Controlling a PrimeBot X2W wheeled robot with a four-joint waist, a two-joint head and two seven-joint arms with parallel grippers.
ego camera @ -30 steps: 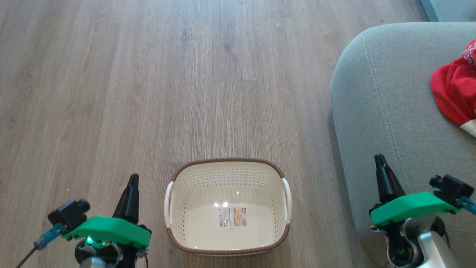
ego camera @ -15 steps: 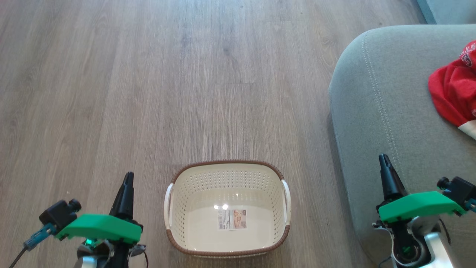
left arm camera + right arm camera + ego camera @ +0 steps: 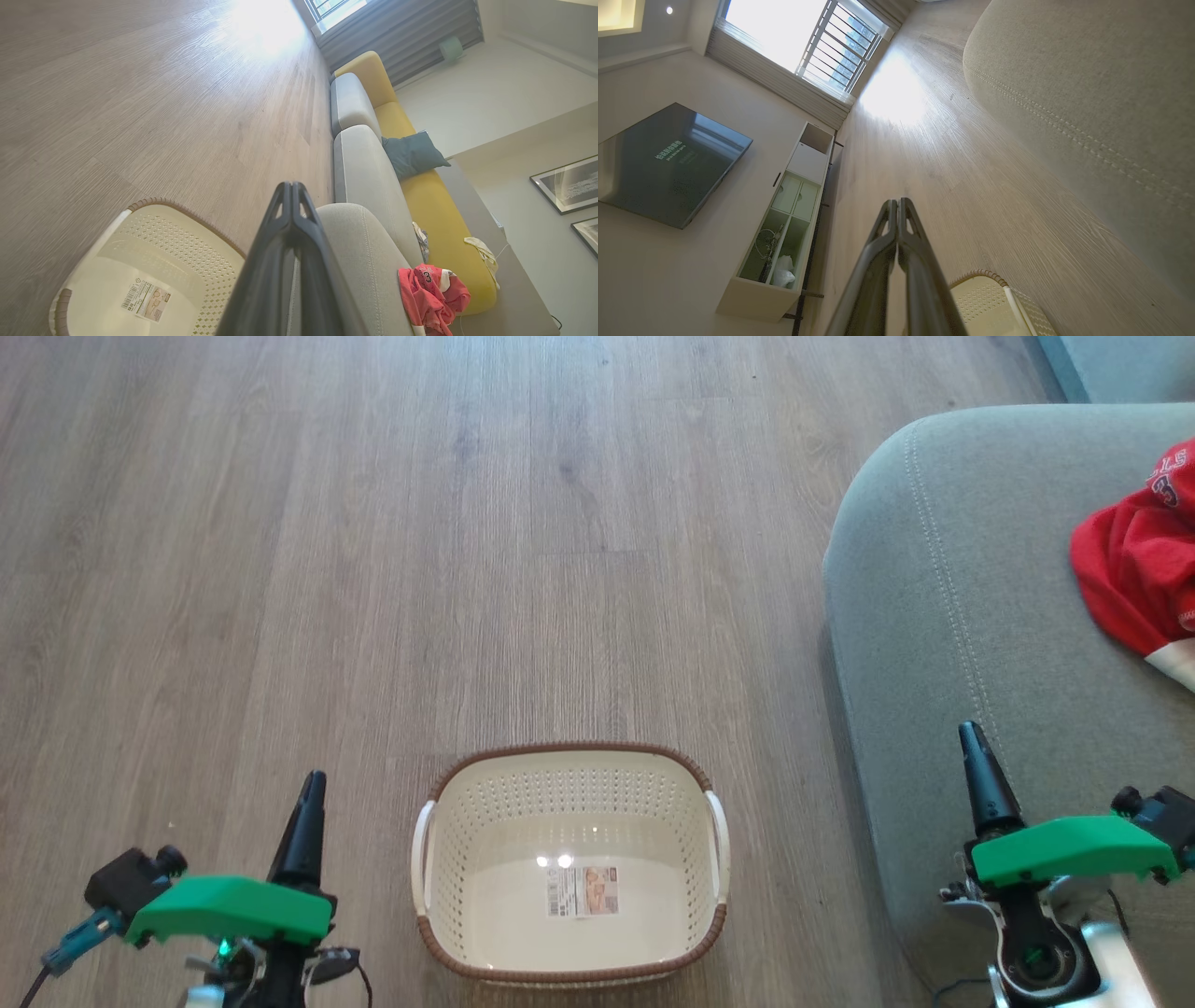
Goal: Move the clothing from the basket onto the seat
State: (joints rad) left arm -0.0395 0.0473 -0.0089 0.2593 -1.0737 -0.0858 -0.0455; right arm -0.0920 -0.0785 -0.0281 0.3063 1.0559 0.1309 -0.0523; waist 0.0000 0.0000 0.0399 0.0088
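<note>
The cream basket [image 3: 467, 821] with a brown rim stands on the floor at the bottom centre, holding nothing but a label on its bottom. Red clothing [image 3: 1134, 569] with white trim lies on the grey-green seat [image 3: 962, 616] at the right edge, and the left wrist view shows that clothing [image 3: 430, 291] bunched on the seat [image 3: 369, 247]. My left gripper [image 3: 313, 779] is shut and holds nothing, left of the basket above the floor. Over the seat's front edge, my right gripper [image 3: 971, 733] is shut too. In the wrist views the left fingertips [image 3: 290, 186] and right fingertips [image 3: 897, 203] meet.
Wood floor [image 3: 467, 523] stretches ahead and to the left. The left wrist view shows more couch sections, yellow cushions [image 3: 420, 186] and a teal pillow [image 3: 413, 151]. In the right wrist view stand a shelf unit [image 3: 784, 224], a wall television [image 3: 663, 163] and a window [image 3: 817, 37].
The picture has shifted slightly, so the camera moved. Both grippers have turned a little in the head view, still shut. The basket and clothing stay put.
</note>
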